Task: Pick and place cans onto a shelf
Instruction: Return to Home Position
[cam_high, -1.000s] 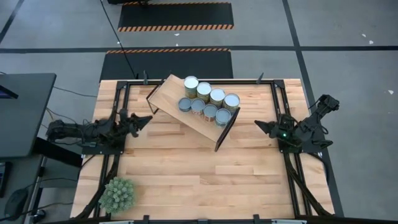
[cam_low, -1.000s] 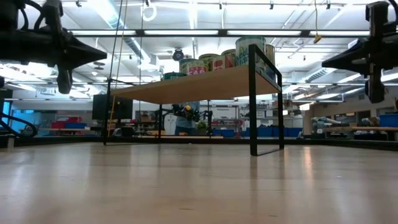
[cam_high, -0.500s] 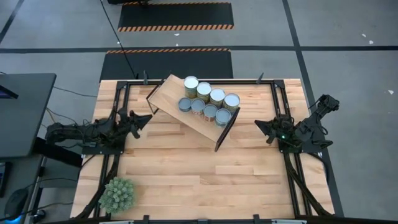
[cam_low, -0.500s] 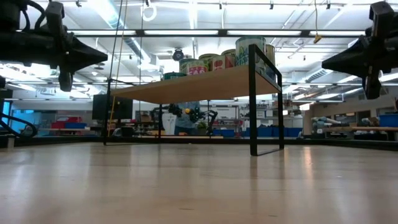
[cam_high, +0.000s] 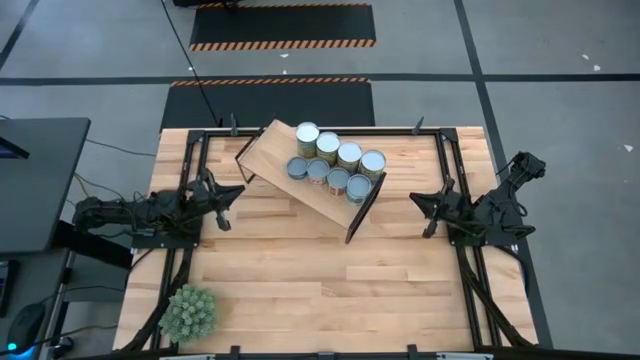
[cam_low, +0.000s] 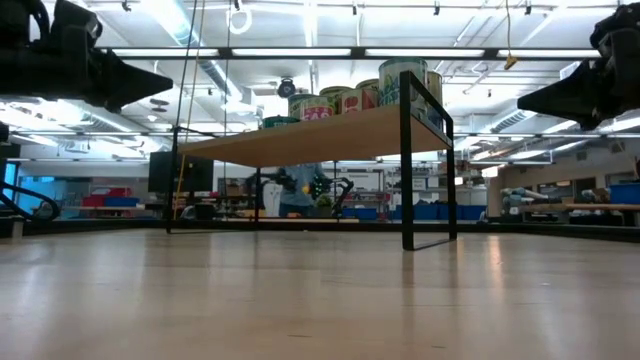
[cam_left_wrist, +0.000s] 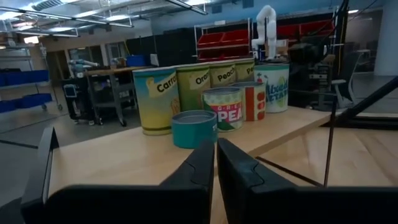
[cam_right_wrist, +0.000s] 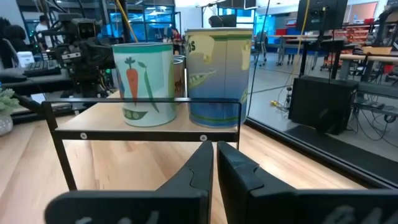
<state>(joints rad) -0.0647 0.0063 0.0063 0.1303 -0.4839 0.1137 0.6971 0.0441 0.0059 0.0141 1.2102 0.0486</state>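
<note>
Several cans (cam_high: 335, 165) stand upright on their bases in two rows on top of the shelf (cam_high: 280, 160), a light-wood board on black legs set askew at the table's far middle. In the left wrist view the cans (cam_left_wrist: 214, 93) show labelled sides; in the right wrist view two of the cans (cam_right_wrist: 180, 78) show above the shelf's black end frame (cam_right_wrist: 146, 127). My left gripper (cam_high: 238, 191) hovers shut and empty at the table's left edge, pointing level at the shelf. My right gripper (cam_high: 414, 198) hovers shut and empty at the right edge, also pointing at the shelf.
A spiky green plant ball (cam_high: 188, 312) sits at the table's near left corner. Bare tabletop (cam_high: 320, 280) stretches between the arms and in front of the shelf. In the low view the shelf's black leg (cam_low: 408, 165) stands on the table, with open room under the board.
Both grippers have stayed where they were and rolled about their own pointing lines, so the parts that stuck down from each in the low view now lie out of sight. The cans and the shelf have not moved.
</note>
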